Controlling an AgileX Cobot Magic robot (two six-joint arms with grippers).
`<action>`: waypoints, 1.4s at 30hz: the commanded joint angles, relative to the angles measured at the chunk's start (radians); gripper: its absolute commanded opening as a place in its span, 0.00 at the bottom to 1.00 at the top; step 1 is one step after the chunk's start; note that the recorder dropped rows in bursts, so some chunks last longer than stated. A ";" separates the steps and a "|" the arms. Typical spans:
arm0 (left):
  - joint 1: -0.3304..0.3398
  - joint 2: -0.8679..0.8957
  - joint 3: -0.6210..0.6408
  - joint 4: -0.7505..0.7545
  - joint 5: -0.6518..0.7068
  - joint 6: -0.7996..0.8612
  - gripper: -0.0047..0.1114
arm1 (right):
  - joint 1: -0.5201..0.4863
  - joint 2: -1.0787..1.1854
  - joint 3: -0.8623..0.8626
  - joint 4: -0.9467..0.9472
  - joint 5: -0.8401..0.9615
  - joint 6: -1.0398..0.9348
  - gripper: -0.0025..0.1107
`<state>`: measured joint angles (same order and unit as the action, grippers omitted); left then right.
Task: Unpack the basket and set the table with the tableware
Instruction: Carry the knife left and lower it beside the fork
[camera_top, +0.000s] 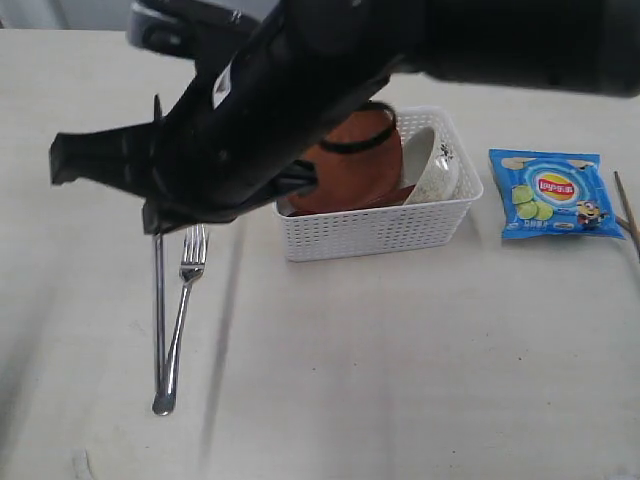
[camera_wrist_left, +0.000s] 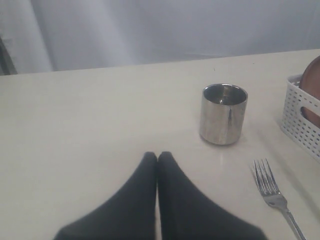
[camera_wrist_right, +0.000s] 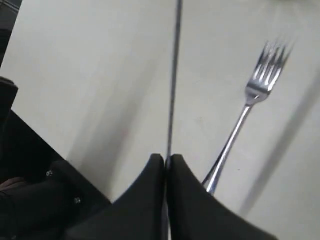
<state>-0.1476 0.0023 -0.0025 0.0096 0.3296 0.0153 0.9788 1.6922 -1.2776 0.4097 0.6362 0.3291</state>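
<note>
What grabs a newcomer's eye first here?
A big black arm cuts across the exterior view from the right, its right gripper shut on the knife, beside the fork on the table. Behind it, the white basket holds the reddish-brown plate and white bowl.

On the bench (camera_top: 400, 350) we find the fork (camera_top: 185, 300), left of the basket (camera_top: 380, 235). The plate (camera_top: 350, 185) and bowl (camera_top: 437, 165) stand inside it, plate leftmost. A chip bag (camera_top: 552, 193) lies to its right.
</note>
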 joint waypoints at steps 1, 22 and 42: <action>-0.006 -0.002 0.002 -0.002 -0.008 -0.004 0.04 | 0.057 0.083 0.010 0.053 -0.095 0.036 0.02; -0.006 -0.002 0.002 -0.002 -0.008 -0.004 0.04 | 0.050 0.437 -0.182 0.233 -0.163 -0.040 0.02; -0.006 -0.002 0.002 -0.002 -0.008 -0.004 0.04 | -0.001 0.476 -0.204 0.152 -0.134 -0.041 0.02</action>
<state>-0.1476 0.0023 -0.0025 0.0096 0.3296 0.0153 0.9830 2.1617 -1.4751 0.6055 0.5185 0.3035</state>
